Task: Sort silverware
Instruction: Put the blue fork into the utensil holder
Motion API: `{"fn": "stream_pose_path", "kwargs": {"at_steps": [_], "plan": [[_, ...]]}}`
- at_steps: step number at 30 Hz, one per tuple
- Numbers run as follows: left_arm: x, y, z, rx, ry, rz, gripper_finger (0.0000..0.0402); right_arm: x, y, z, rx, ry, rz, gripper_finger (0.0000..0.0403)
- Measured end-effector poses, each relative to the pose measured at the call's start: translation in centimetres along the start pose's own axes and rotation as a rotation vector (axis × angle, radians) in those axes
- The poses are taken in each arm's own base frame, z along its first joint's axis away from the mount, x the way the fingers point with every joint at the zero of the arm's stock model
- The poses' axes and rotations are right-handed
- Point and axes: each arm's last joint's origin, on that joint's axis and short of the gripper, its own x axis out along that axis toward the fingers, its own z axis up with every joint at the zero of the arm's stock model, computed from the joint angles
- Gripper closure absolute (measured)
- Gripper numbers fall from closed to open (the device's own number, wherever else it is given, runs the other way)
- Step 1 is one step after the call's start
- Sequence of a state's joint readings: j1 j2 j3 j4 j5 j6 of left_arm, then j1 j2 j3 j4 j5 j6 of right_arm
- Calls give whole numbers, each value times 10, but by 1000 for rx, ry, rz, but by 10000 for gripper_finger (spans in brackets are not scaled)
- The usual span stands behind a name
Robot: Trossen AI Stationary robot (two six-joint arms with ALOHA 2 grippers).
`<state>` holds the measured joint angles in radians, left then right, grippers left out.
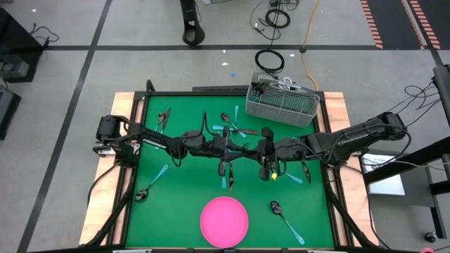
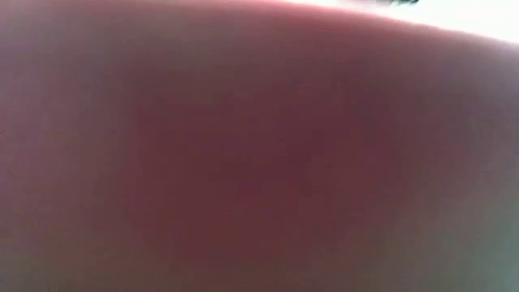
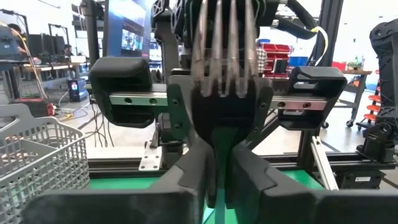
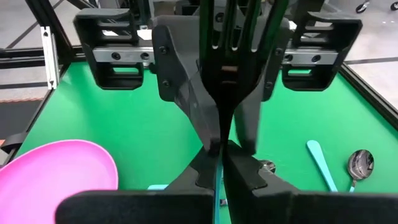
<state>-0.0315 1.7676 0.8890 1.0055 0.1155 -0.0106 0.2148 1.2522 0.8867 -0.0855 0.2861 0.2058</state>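
A fork (image 3: 225, 81) with a dark metal head stands tines up over the middle of the green table (image 1: 183, 183). Both grippers meet at it. My left gripper (image 3: 219, 171) comes from the table's left and my right gripper (image 4: 221, 163) from its right. They face each other (image 1: 246, 150), and each is shut on the fork below its head (image 4: 225, 43). The rest of the silverware, with light-blue handles, lies scattered on the table, for instance a spoon (image 1: 278, 209) near the right and another (image 1: 144, 191) at the left. The pink plate (image 1: 224, 221) lies at the near edge. My left gripper pinches the fork's narrow neck (image 3: 219, 152), just under the head, between its two fingers. It comes in about level from the table's left. The fork stands upright, clear of the table. My right gripper pinches the same thin stem (image 4: 221, 149) between its two fingers. It comes from the table's right, slanting a little downward. The fork's head rises above the fingers, and the light-blue handle shows between and below them.
A grey wire basket (image 1: 283, 104) holding utensils stands at the far right. A spoon (image 4: 359, 163) and a light-blue handle (image 4: 320, 163) lie on the table under the grippers. A pink blur fills the low view.
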Motion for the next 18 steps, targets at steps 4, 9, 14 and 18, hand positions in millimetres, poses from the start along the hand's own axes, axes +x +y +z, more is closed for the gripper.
{"fn": "stream_pose_path", "kwargs": {"at_steps": [4,9,14,18], "plan": [[0,0,0,-1,-3,-1,389,0,0,0,-4,0,-2,403],[0,0,0,-1,-4,10,385,0,0,0,-5,0,-3,384],[0,2,0,-1,-3,18,384,0,0,0,-20,4,0,334],[-1,7,0,1,-2,32,384,-7,-2,-2,-40,38,-3,287]]}}
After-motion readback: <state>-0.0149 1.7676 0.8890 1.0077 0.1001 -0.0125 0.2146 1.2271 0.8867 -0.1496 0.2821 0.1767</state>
